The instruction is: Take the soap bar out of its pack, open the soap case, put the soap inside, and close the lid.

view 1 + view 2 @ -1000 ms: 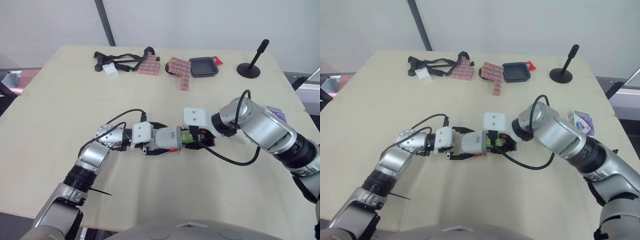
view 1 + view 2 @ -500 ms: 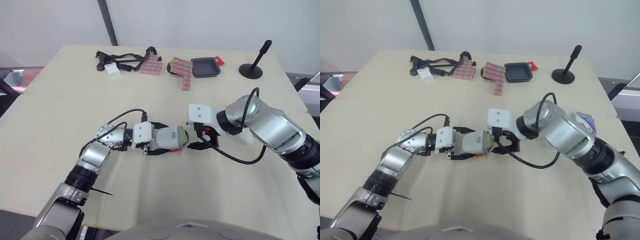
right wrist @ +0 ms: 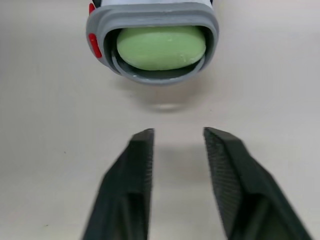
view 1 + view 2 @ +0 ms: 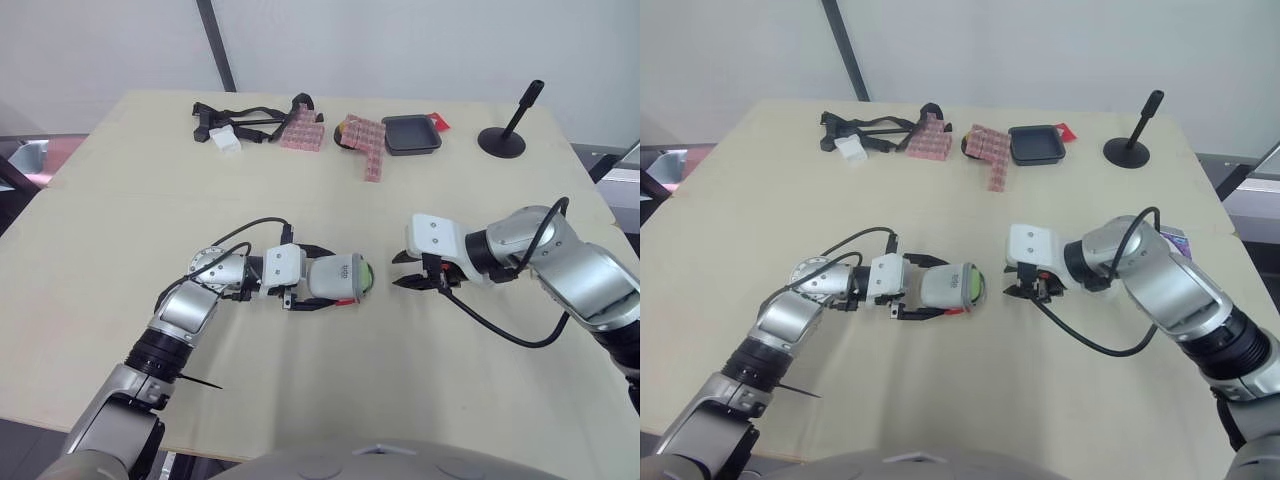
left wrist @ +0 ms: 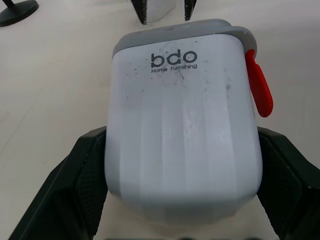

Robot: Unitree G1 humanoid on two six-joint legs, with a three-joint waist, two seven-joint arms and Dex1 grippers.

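We see a white soap case (image 5: 182, 120) with grey rim, black lettering and a red tab (image 5: 260, 90), pale green soap bar (image 3: 161, 47), our right gripper (image 3: 177, 134) with black fingers (image 3: 132, 170), beige table (image 4: 140, 230), pink checked packs (image 4: 366, 146), black tray (image 4: 408, 134), black stand (image 4: 500, 140)

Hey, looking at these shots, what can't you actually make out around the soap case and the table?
Soap: right wrist view, its back end is hidden inside the soap case, so its depth is unclear.
Soap pack: right eye view, mostly behind the right arm; print unreadable.
Pink items at the far edge: head views, too small to identify.
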